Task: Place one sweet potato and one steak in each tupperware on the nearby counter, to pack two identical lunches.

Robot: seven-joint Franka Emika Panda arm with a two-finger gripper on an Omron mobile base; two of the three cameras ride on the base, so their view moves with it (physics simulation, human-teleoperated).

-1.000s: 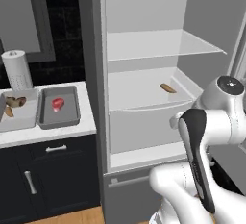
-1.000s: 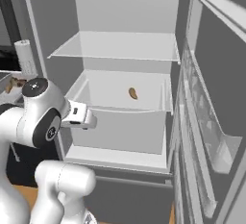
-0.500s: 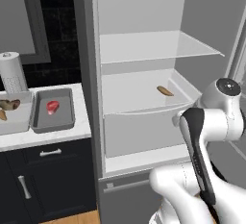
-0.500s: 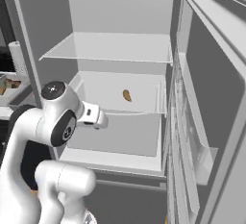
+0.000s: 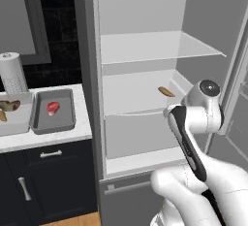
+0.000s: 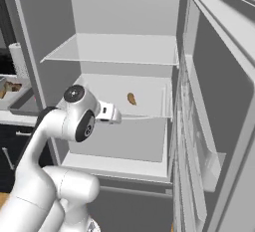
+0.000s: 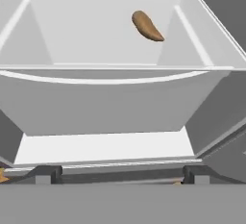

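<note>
One tapered orange-brown sweet potato [image 7: 146, 26] on smooth white fridge shelf [image 7: 96, 31]; hand [image 7: 117, 174] open, empty.

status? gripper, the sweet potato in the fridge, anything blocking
Gripper open, empty, facing the open fridge. Sweet potato lies on the middle shelf, back right, untouched. Darker tupperware on the counter holds the red steak. Nothing in the way.

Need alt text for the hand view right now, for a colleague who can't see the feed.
A single orange-brown sweet potato lies toward the back right of a white fridge drawer, seen from in front and slightly above. The open gripper points at the drawer from outside, holding nothing, its dark fingertips low in the picture.
</note>
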